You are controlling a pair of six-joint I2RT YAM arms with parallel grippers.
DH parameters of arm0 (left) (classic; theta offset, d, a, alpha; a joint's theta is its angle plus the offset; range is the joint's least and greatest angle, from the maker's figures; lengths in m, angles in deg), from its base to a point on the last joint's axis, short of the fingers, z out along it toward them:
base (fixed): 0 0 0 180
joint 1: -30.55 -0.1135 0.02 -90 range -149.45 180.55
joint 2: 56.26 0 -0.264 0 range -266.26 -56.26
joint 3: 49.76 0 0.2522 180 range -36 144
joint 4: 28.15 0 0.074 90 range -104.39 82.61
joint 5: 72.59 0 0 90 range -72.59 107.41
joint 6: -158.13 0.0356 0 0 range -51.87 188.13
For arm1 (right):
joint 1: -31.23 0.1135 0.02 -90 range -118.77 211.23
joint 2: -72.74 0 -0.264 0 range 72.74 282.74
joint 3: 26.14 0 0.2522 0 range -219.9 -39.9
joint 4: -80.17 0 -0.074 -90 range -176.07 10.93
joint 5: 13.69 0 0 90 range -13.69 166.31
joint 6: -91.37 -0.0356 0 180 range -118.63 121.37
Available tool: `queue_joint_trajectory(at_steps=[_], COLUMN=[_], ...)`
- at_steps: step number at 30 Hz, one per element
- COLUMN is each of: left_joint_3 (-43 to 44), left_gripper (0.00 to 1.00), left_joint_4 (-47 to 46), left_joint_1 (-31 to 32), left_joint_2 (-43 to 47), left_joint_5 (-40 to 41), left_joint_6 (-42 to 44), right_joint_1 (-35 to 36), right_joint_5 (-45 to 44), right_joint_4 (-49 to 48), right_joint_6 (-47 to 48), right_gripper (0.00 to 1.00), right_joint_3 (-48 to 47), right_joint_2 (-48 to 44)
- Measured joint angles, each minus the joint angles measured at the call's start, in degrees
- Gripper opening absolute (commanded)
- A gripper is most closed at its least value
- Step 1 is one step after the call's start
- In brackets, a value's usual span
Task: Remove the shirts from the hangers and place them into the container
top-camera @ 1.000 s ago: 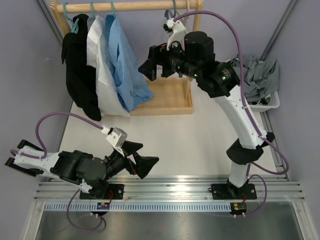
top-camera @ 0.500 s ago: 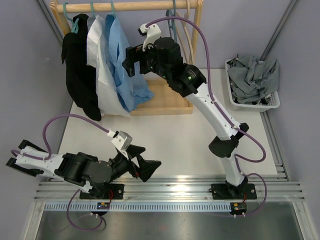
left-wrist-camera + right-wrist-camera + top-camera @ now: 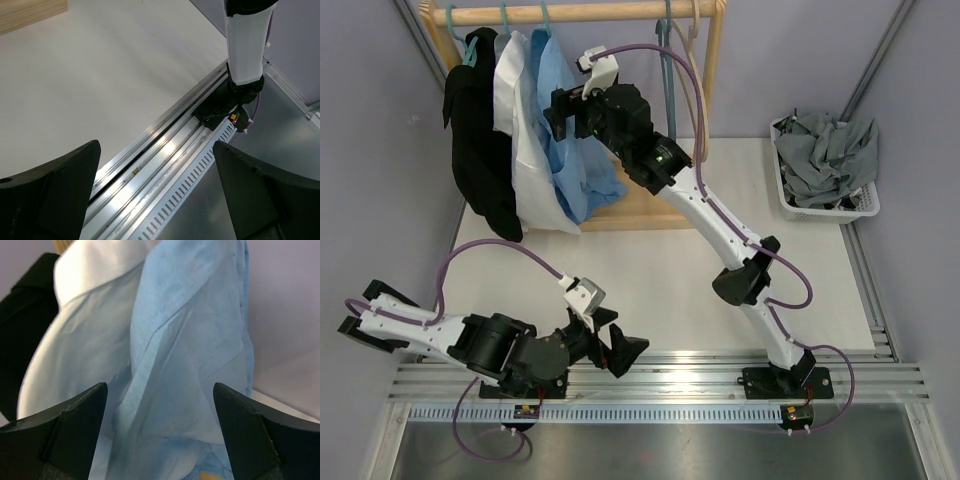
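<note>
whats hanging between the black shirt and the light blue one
The white shirt, between the black shirt and the light blue shirt, seen in the top view.

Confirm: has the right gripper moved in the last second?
Yes. The right gripper swung left along the wooden rail, away from the empty hangers; its open jaws now face the light blue shirt.

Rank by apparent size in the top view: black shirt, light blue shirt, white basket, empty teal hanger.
1. black shirt and light blue shirt: too alike to rank.
2. white basket
3. empty teal hanger
</note>
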State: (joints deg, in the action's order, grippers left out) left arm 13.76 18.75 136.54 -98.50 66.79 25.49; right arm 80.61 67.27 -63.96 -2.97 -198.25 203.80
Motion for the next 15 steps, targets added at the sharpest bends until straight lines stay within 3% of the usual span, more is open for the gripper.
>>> queue_joint_trajectory(at_steps=[15], left_joint_3=[-3.43], left_gripper=[0.99], left_joint_4=[-2.05], left_joint_1=[0.63], left_joint_2=[2.78], left_joint_5=[-0.57], left_joint_6=[-1.46], right_joint_1=[-0.15], right_joint_5=[-5.57], right_joint_4=[-5.44], right_joint_6=[2.99], right_gripper=[0.69], right_joint_3=[0.13], right_joint_2=[3.61])
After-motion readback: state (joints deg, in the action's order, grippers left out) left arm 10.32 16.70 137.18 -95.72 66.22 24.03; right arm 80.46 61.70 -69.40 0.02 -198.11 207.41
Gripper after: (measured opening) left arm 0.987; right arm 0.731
